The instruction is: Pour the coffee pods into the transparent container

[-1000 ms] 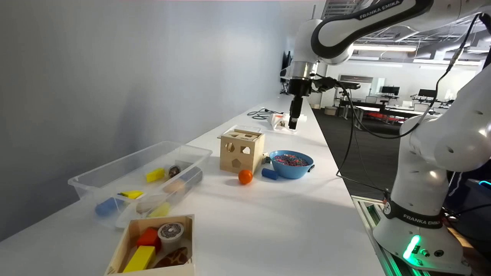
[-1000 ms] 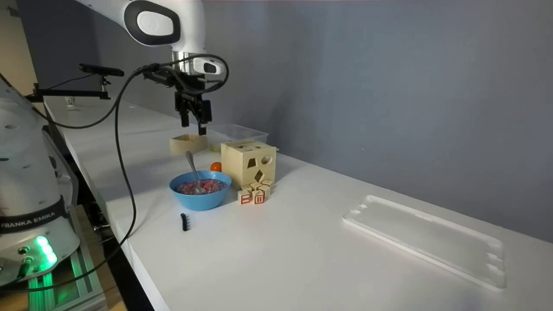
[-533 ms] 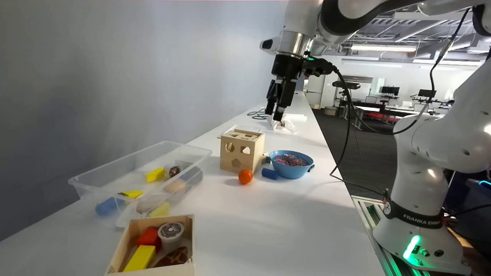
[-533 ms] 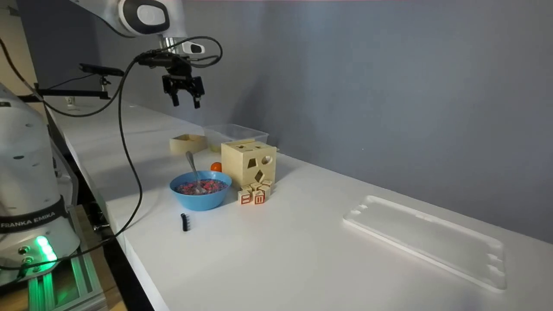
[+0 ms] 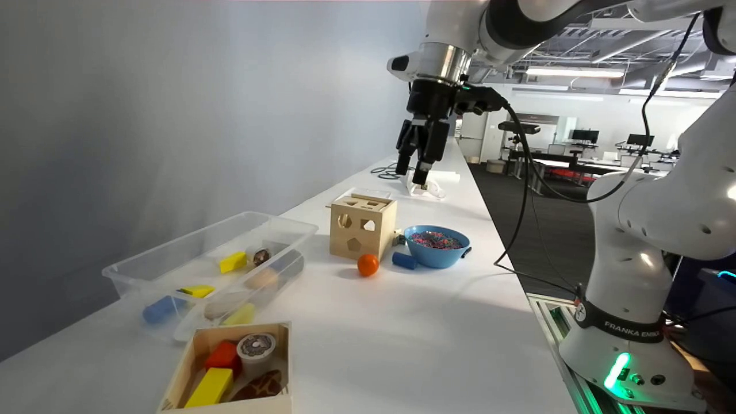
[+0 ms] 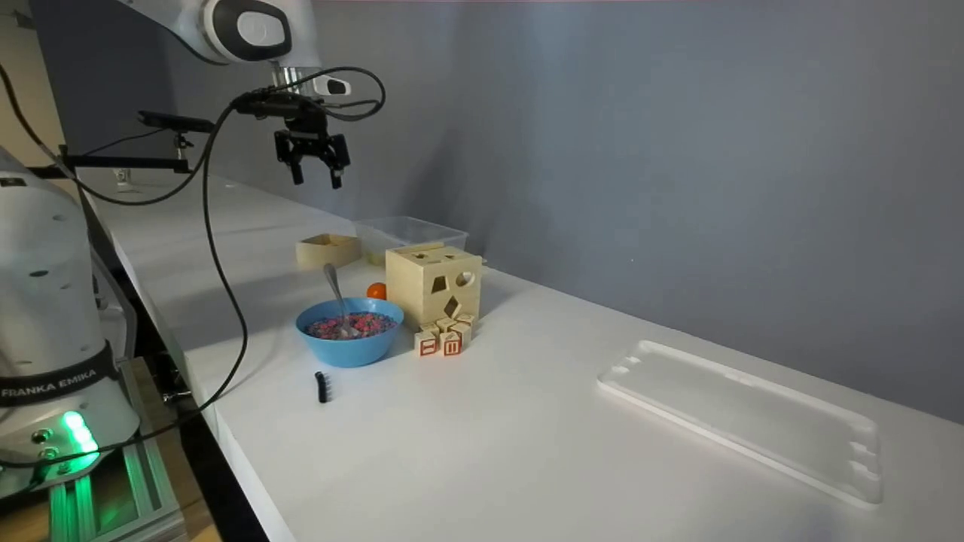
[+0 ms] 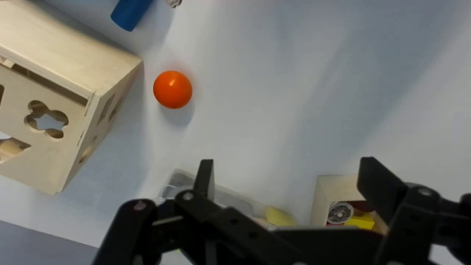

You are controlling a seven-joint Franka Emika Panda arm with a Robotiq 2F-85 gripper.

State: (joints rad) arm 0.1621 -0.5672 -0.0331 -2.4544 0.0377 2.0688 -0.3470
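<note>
The coffee pods sit in a small open wooden box (image 5: 286,368) at the front of an exterior view: a round pod with a brown patterned top (image 5: 256,346), a red piece (image 5: 224,357), a yellow block (image 5: 210,388) and a brown spotted piece (image 5: 260,386). The transparent container (image 5: 190,253) stands beside the box against the wall and holds several yellow, blue and other pieces. My gripper (image 5: 410,172) is open and empty, high above the table. It also shows in an exterior view (image 6: 317,181) and in the wrist view (image 7: 287,161), where its finger partly covers the box (image 7: 340,186).
A wooden shape-sorter cube (image 5: 353,233), an orange ball (image 5: 368,265), a blue cylinder (image 5: 405,260) and a blue bowl (image 5: 437,256) stand mid-table. Letter blocks (image 6: 450,342), a black comb-like piece (image 6: 322,387) and a clear lid (image 6: 742,421) lie beyond. A wall runs along the back.
My gripper has risen, turned and shifted toward the side of the wooden box and container, mostly in the first half second. It has stayed empty. The objects have not moved.
</note>
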